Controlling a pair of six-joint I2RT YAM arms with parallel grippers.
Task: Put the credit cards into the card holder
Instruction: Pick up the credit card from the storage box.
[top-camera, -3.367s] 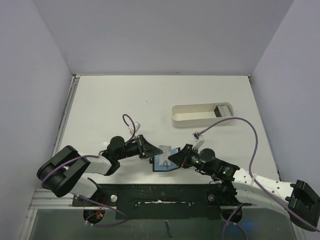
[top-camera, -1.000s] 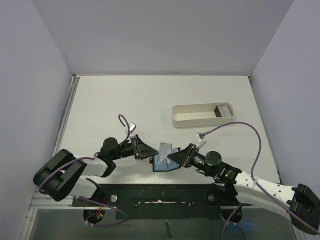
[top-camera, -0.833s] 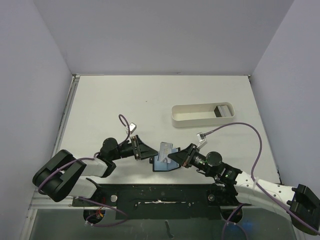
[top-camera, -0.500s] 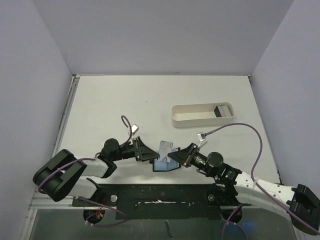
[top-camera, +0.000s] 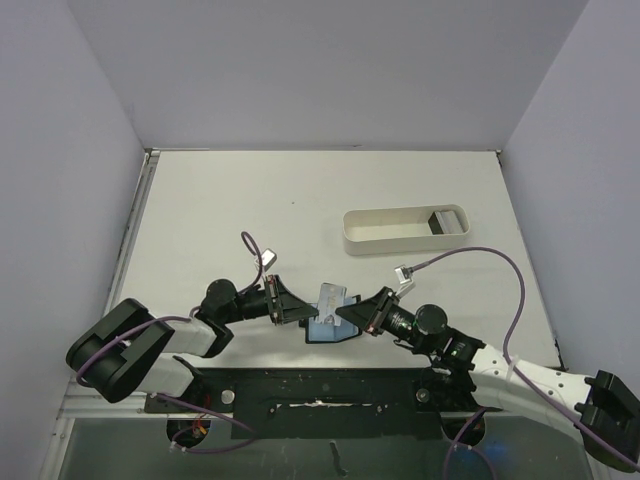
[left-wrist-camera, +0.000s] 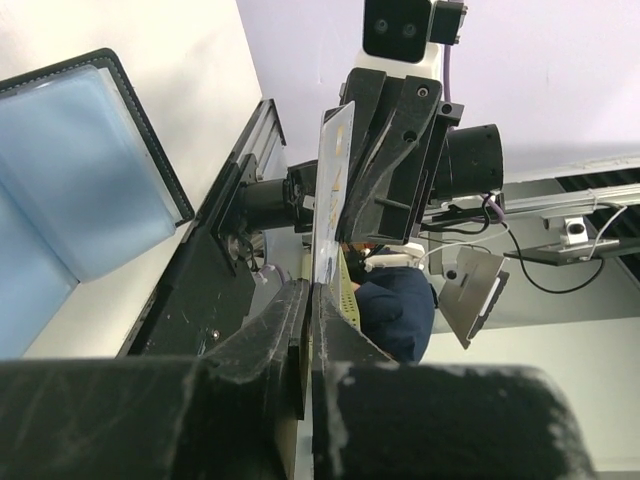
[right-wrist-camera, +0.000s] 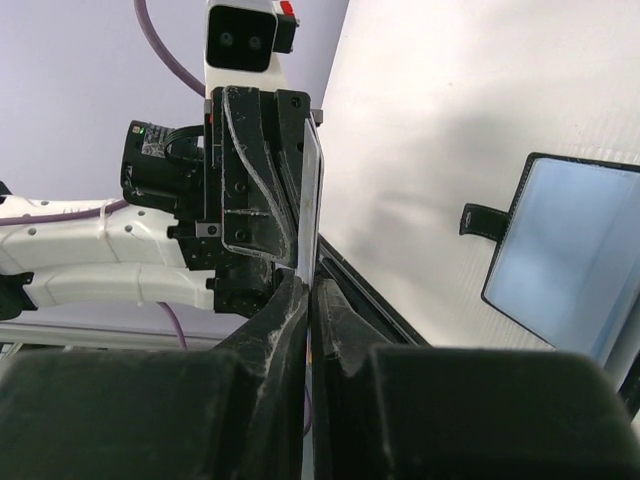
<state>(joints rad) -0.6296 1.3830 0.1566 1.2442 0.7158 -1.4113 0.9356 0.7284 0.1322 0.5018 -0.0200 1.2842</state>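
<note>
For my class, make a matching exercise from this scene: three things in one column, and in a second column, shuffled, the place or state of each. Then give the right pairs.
Things
1. credit card
2. card holder
3. white tray

Places or states
A. stands on the far right part of the table
B. pinched on edge between the left gripper and the right gripper
C. lies open on the table, bluish pockets up

Pairs: 1-B; 2-C; 3-A
</note>
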